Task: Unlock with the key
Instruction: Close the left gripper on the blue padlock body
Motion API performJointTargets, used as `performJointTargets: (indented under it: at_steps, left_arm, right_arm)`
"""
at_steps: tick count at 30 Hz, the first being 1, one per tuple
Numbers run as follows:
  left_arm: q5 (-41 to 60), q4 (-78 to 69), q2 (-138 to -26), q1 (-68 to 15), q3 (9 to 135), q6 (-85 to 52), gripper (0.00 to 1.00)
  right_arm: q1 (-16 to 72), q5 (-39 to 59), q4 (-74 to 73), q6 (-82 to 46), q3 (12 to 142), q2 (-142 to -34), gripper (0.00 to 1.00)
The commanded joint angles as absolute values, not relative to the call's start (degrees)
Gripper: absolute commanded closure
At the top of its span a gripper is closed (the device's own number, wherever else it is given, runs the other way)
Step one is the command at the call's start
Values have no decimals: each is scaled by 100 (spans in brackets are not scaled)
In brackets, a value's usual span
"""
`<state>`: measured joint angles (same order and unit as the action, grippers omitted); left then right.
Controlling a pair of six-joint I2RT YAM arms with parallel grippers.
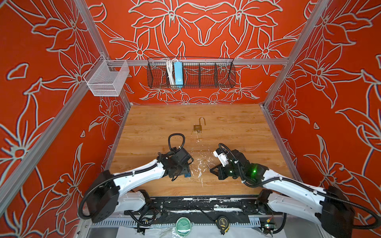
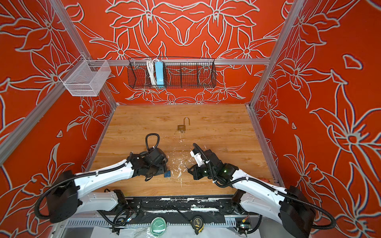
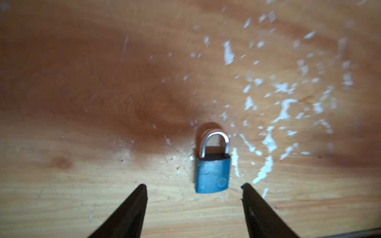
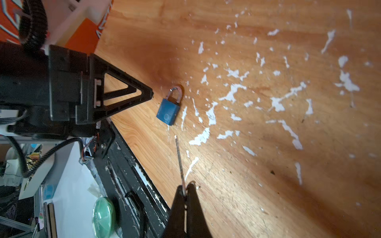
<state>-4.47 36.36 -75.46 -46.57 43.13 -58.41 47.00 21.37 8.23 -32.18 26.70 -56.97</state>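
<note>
**Item 1, my left gripper** [image 3: 193,186]: jaws spread and empty above the blue padlock [image 3: 212,175]. It lies flat on the table [image 3: 82,154], shackle closed. I judge I am there to steady it.

**Item 2, my right gripper** [image 4: 186,187]: pinching the key [image 4: 179,156], blade aimed at the blue padlock from three o'clock.

**Item 3, brass padlock** [image 1: 198,127]: shackle open, at twelve o'clock.

Only the wrist views show the closed shackle and pinch clearly.
</note>
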Motion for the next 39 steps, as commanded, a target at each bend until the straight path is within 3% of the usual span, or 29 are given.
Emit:
performJointTargets:
  at_steps: [1,13,28,34,39]
  left_arm:
    - [-322,4281,-8012,-4711,4921,-5894,29]
    - [-182,4557,-9203,-4816,5745,-5822,41]
    - [-147,4390,-9865,-4931,5705,-6103,55]
    - [-167,4357,-9817,-4930,5695,-6141,80]
    - [-641,4105,-8866,-5181,5760,-6379,85]
  right_arm:
    - [4750,2030,1061,-3324,2526,-5607,100]
    - [4747,2056,905,-3369,2329,-5419,100]
    - [4747,2153,924,-3328,2330,-5335,100]
    - [4750,2219,928,-3313,2327,-5334,100]
    - [4753,2369,699,-3300,2235,-5414,100]
